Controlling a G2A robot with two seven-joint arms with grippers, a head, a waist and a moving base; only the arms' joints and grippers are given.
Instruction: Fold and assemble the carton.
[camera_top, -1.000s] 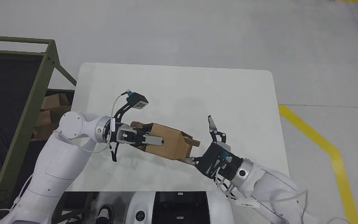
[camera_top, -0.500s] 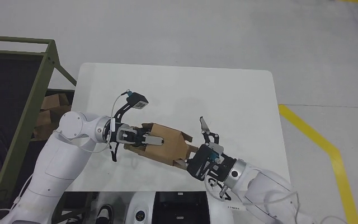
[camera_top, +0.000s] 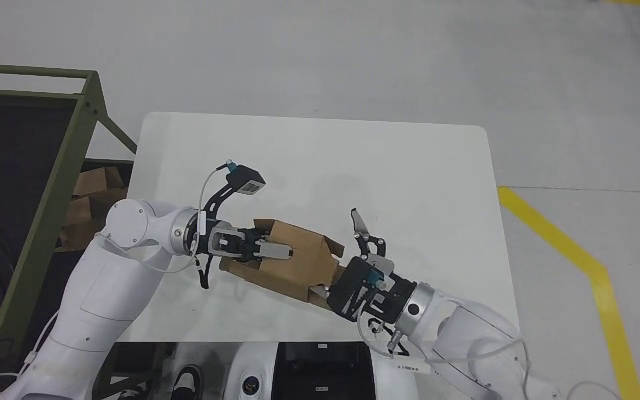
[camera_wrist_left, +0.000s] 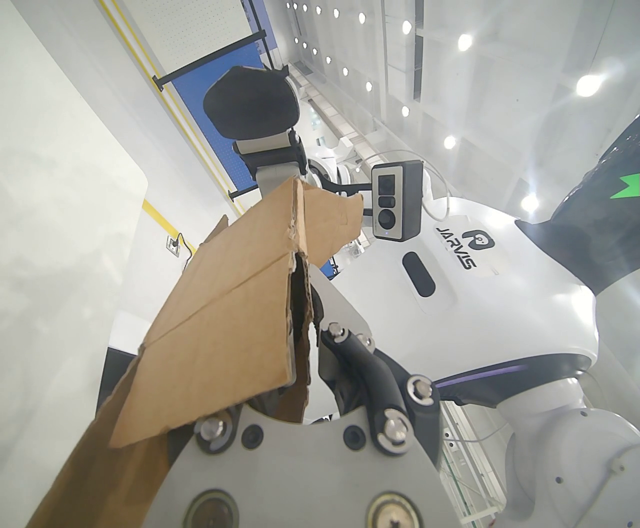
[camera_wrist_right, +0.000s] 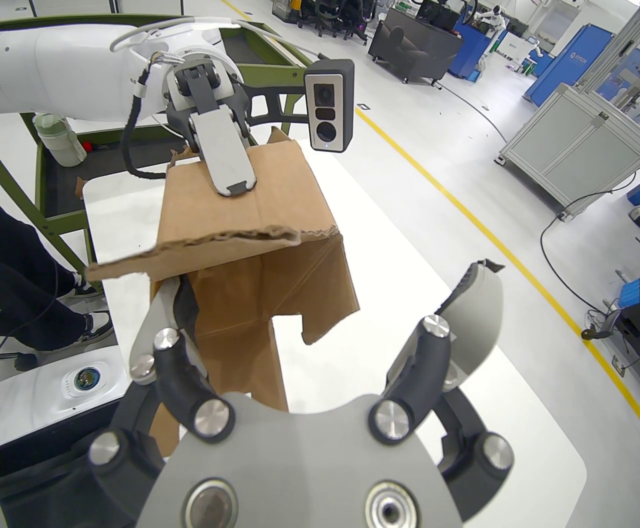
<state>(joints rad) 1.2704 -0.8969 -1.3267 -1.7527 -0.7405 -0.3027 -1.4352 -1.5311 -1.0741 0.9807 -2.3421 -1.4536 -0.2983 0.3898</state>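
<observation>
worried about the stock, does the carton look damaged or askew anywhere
Yes. The carton, gripped by the left claw, has a ragged, torn edge along the top flap at its open end, and the side flap beside it ends in an uneven notch.

The carton (camera_top: 300, 255) was matt brown corrugated cardboard, its edges torn rough | table (camera_top: 420, 170) showed a smooth white top with faint sheen | right gripper (camera_wrist_right: 327, 282) bore satin grey metal fingers (camera_wrist_right: 475, 310), matt black plastic links (camera_wrist_right: 425, 355), shiny pins (camera_wrist_right: 391, 419).
</observation>
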